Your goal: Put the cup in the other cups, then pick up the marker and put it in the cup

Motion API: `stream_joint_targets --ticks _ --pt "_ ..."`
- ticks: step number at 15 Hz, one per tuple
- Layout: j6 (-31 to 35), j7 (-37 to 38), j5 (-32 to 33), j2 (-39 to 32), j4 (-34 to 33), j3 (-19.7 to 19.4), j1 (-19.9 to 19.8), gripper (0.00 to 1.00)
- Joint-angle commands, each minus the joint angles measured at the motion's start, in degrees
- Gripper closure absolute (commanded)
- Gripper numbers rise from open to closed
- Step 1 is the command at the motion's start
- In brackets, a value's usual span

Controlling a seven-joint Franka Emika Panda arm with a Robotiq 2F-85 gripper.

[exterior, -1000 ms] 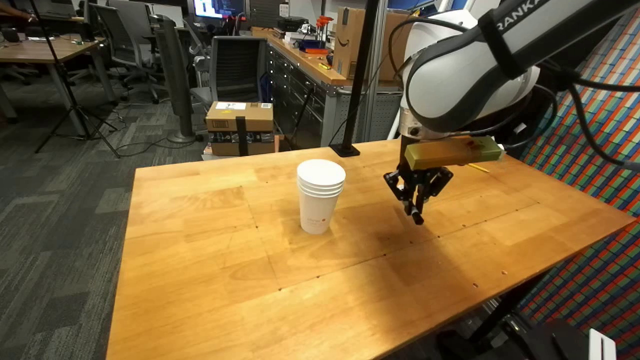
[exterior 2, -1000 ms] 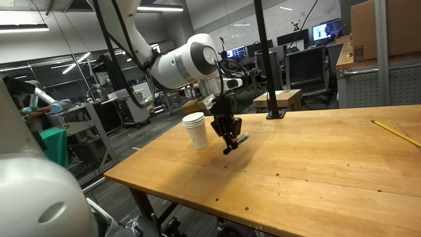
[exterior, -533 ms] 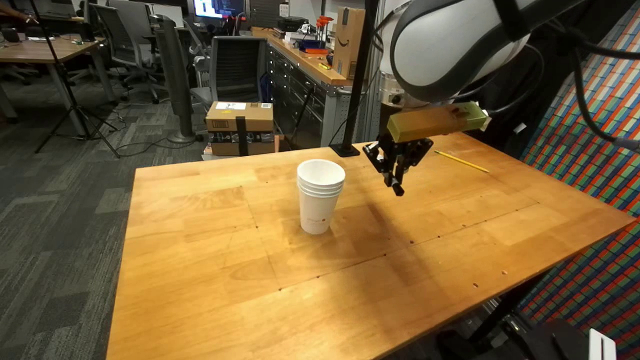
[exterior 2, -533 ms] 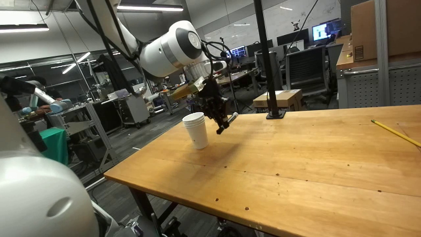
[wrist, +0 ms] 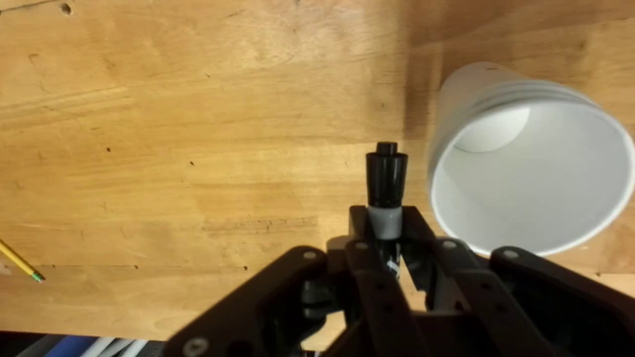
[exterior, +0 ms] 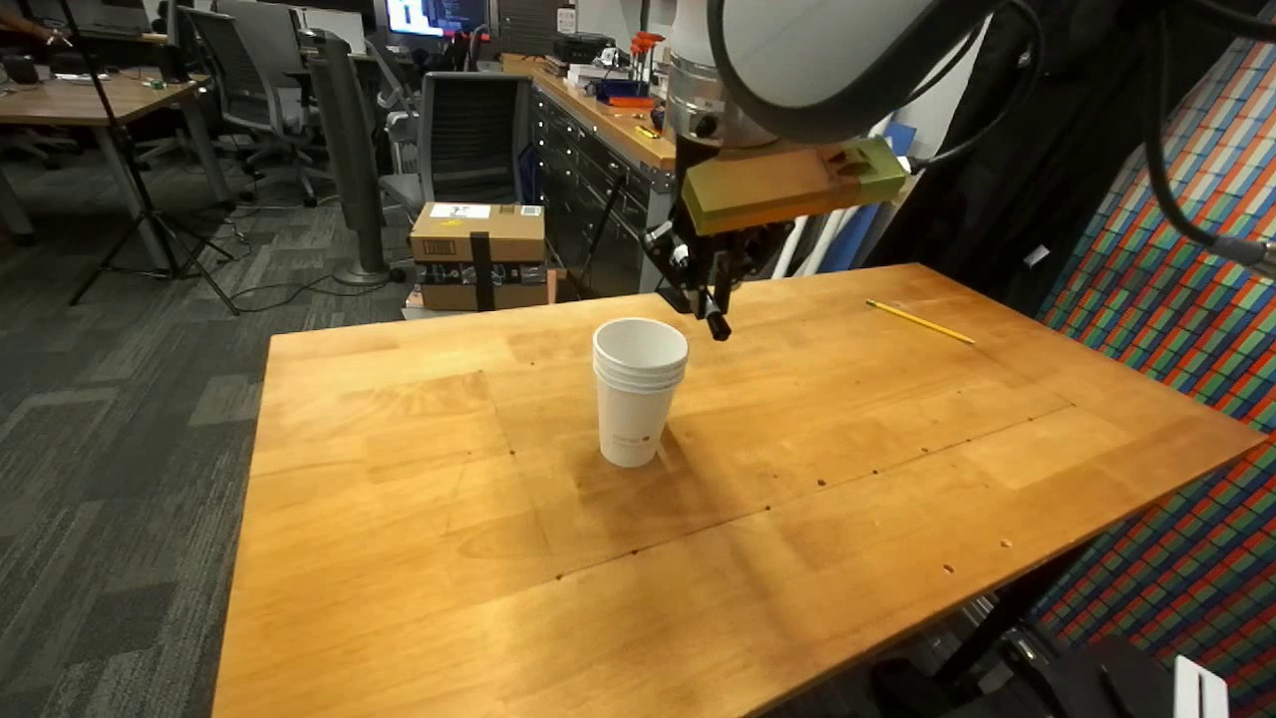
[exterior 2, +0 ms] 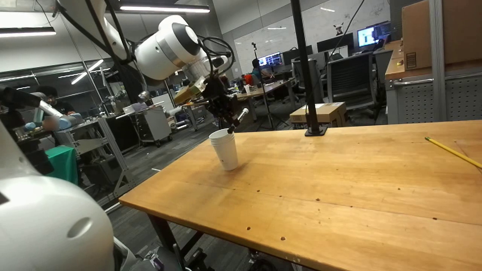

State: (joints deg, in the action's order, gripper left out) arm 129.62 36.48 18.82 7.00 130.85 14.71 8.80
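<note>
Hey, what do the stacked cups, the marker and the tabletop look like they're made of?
Stacked cups: probably coated paper, smooth and white with rolled rims, though plastic is possible.
Marker: likely plastic, its black end smooth with faint highlights.
Tabletop: wood, seemingly satin; grain and joined strips show.

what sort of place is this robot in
Most likely a robotics lab in an office-like room. Three things suggest it: the large white-and-grey jointed robot arm, the long wood-topped workbench with black drawers, and a lit flat-screen computer monitor in the background.
</note>
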Motion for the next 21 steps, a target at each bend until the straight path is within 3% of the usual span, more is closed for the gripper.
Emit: stream_joint_targets --ticks 1,10,21 --pt "0.71 7.16 2.94 0.98 -2.06 1.78 0.79 0.9" --pt "2.98 22.09 6.32 2.84 -1.05 4.23 1.55 0.9" --pt "10.12 29.72 5.82 3.26 3.44 5.78 3.37 0.9"
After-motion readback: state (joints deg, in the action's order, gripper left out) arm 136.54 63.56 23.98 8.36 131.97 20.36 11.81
